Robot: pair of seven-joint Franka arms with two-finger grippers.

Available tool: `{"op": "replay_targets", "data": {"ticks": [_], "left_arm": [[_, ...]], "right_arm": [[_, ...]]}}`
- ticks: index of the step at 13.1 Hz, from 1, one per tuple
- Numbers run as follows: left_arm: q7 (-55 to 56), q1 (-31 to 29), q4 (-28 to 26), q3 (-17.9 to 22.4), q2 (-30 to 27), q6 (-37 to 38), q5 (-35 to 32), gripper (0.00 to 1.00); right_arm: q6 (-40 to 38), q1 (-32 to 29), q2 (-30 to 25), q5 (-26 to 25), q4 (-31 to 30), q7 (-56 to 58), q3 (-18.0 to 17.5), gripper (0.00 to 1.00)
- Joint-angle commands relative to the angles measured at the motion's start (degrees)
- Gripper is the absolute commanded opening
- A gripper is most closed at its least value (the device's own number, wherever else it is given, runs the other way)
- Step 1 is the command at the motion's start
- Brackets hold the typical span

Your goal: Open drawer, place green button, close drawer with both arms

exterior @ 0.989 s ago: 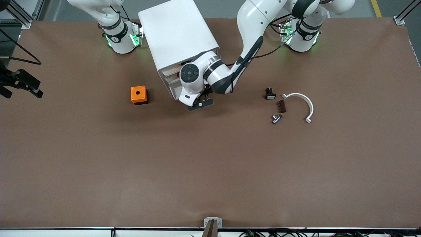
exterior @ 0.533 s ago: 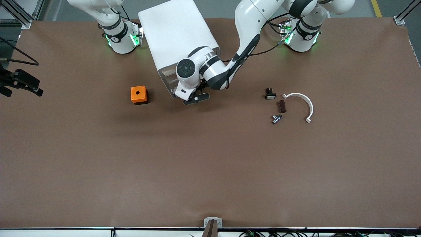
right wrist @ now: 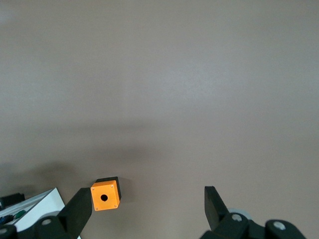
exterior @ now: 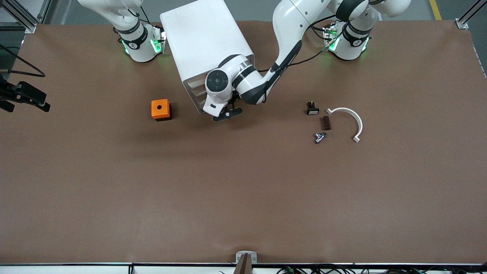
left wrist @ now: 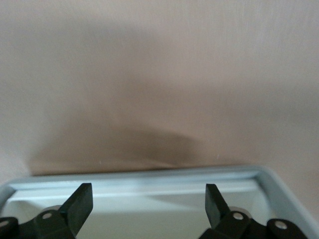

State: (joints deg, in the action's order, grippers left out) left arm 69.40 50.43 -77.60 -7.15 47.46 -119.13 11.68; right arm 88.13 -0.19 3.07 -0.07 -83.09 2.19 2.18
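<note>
The white cabinet (exterior: 205,42) stands between the arms' bases. My left gripper (exterior: 227,113) is at the cabinet's front, low down. In the left wrist view it (left wrist: 147,199) is open and empty over the front rim of the white tray drawer (left wrist: 149,175). The strip of tray floor that shows is bare. In the front view my left wrist hides the drawer. The green button shows in the cabinet in the right wrist view. My right gripper (right wrist: 147,204) is open and empty, high over the table, and waits near the right arm's end (exterior: 26,97).
An orange cube with a hole (exterior: 160,109) lies beside the cabinet toward the right arm's end; it also shows in the right wrist view (right wrist: 105,195). A black button with a white cap (exterior: 312,108), a brown block (exterior: 326,123), a metal fitting (exterior: 319,137) and a white curved piece (exterior: 353,113) lie toward the left arm's end.
My left gripper has moved in toward the cabinet's front since a second ago and is still moving. The right arm has barely shifted.
</note>
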Motion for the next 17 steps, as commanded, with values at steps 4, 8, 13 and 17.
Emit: {"op": "replay_targets", "data": {"ticks": [4,8,13,17], "left_arm": [[-0.4,-14.2,-1.0,0.0,-12.2,6.3,-3.8,0.99],[-9.5,-20.3,-1.0,0.1,-21.2,17.2,-8.9,0.99],[-29.2,-32.9,-1.0,0.0,-31.4,27.4,-12.3,0.99],[-44.8,-43.6,-1.0,0.0,-37.1,31.4,-12.6,0.99]], "right_arm": [[2.6,0.0,-3.7,0.0,-4.4,-0.1,-0.1,1.00],[2.0,0.0,-3.6,-0.3,-3.3,0.0,0.3,1.00],[2.7,0.0,-3.2,0.4,-3.1,0.8,2.3,1.00],[1.8,0.5,-3.0,0.2,-3.2,0.8,1.4,1.00]]}}
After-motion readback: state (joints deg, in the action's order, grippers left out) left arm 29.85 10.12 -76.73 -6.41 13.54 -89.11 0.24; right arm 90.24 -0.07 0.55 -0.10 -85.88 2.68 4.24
